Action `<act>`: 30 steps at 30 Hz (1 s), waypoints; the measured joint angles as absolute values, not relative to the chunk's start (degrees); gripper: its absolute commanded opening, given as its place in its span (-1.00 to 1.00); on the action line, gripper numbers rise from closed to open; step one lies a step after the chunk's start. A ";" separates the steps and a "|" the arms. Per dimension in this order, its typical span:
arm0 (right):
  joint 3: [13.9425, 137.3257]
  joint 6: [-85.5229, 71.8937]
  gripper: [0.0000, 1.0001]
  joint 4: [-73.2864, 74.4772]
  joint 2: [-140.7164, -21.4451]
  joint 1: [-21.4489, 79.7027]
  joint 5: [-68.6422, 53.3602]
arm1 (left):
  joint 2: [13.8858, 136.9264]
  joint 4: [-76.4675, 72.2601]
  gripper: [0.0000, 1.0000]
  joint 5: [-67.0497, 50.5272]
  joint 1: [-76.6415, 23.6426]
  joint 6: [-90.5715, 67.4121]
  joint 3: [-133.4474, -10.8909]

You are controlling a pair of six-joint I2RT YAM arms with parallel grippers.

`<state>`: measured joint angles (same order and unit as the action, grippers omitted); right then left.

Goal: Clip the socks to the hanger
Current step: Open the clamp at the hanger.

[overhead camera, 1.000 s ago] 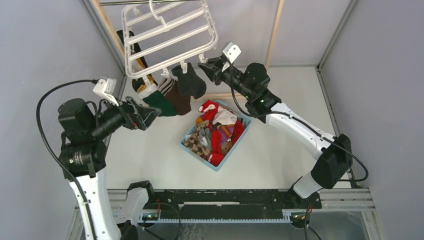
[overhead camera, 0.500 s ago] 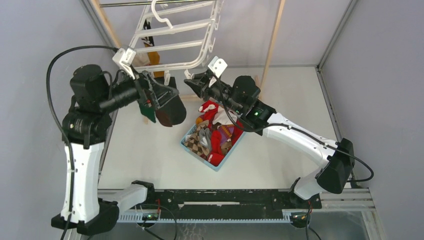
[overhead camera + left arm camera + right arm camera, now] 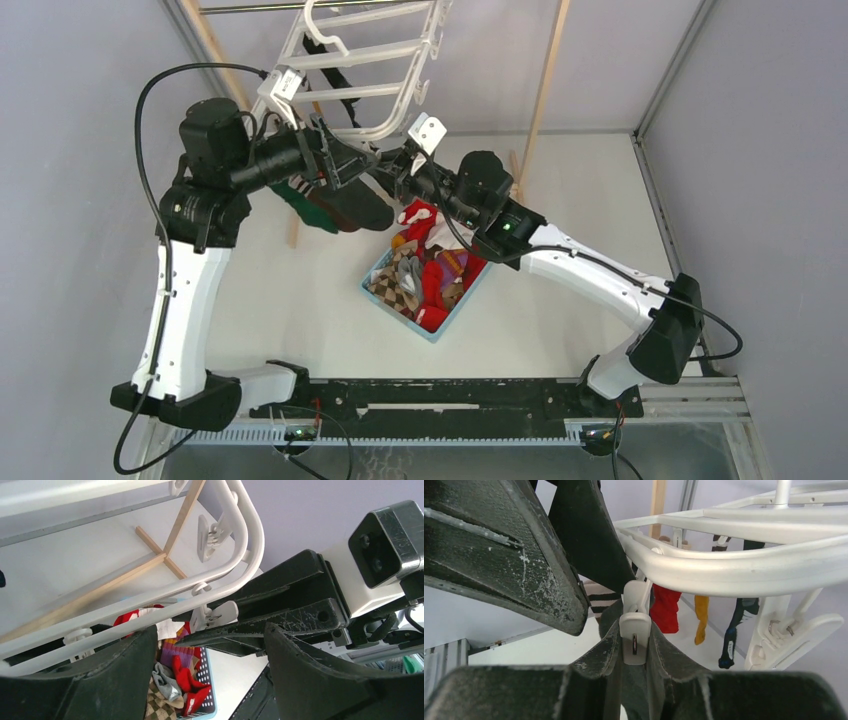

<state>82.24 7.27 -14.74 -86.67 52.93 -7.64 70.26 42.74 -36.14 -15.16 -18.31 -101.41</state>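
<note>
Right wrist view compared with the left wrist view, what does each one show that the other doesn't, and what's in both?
Only the right wrist view: socks hanging on the far side, a red sock, a mustard sock and a black sock. Only the left wrist view: the blue basket of loose socks. Both: the white hanger, the wooden rack and the right fingers on a clip.

White hanger (image 3: 744,565), white clip (image 3: 634,635) in the black right jaws, red sock (image 3: 665,607) and mustard sock (image 3: 700,617) just past them.
</note>
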 measured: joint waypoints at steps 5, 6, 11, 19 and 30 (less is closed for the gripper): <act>83.35 6.74 -1.00 -13.91 -87.24 52.99 -8.14 | 70.52 42.00 0.57 -36.16 -15.31 -18.72 -101.62; 83.50 6.63 -1.00 -13.78 -87.24 53.01 -8.23 | 70.52 41.80 0.56 -36.16 -15.33 -19.00 -101.62; 84.82 6.07 -1.00 -12.64 -87.50 53.19 -8.43 | 70.48 41.06 0.51 -36.21 -15.57 -19.11 -101.38; 86.74 5.72 -1.00 -10.24 -88.84 53.52 -9.10 | 70.39 40.69 0.33 -35.59 -16.01 -18.96 -100.36; 86.74 4.82 -1.00 -8.82 -88.95 53.56 -9.23 | 69.12 37.56 -0.03 -32.36 -18.15 -15.55 -97.32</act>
